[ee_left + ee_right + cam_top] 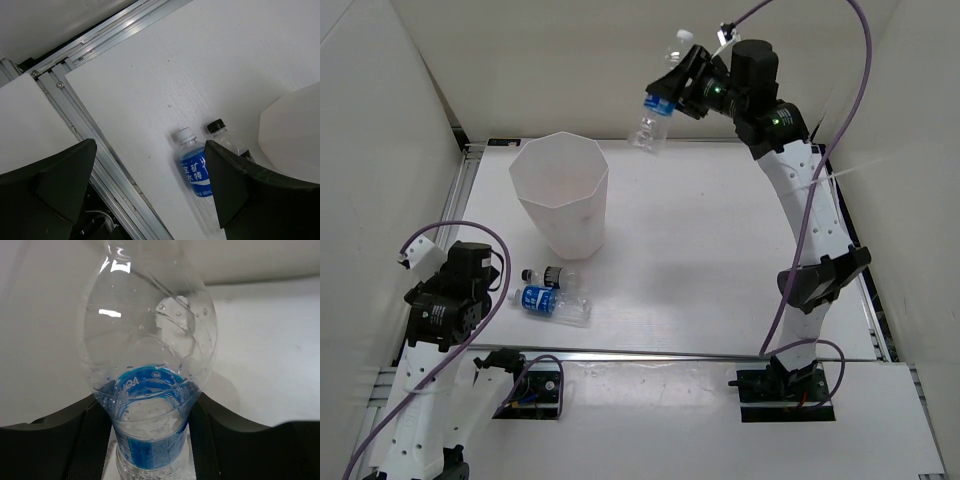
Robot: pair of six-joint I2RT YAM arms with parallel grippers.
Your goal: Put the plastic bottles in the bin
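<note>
**Top view.** The bin (pixel 565 225) stands upright on the bench (pixel 720 250), left of centre. The right claw (pixel 680 85) is raised near the rear wall, off to the right of the bin's rim. It is clamped on the held bottle (pixel 653 115) at its blue label, with the cap up and the base tilted down-left. That bottle is clear of the bench. The blue bottle (pixel 548 302) and the black-cap bottle (pixel 545 277) lie side by side just in front of the bin. The left arm is folded low at the left edge, and from here I cannot tell how far its claw is open.

**Left wrist.** This view settles it: the left claw (pixel 151 150) is spread wide with nothing between its fingers. Beyond it lie the blue bottle (pixel 196 172), its label print legible only here, and the black-cap bottle (pixel 227 140). The black-cap bottle is the one nearer the bin (pixel 295 135). A metal rail (pixel 75 107) runs along the bench edge.

**Right wrist.** The held bottle (pixel 150 390) fills the frame, neck end towards the camera. Droplets inside it are seen only here. The right claw (pixel 150 452) presses both sides of the label.
</note>
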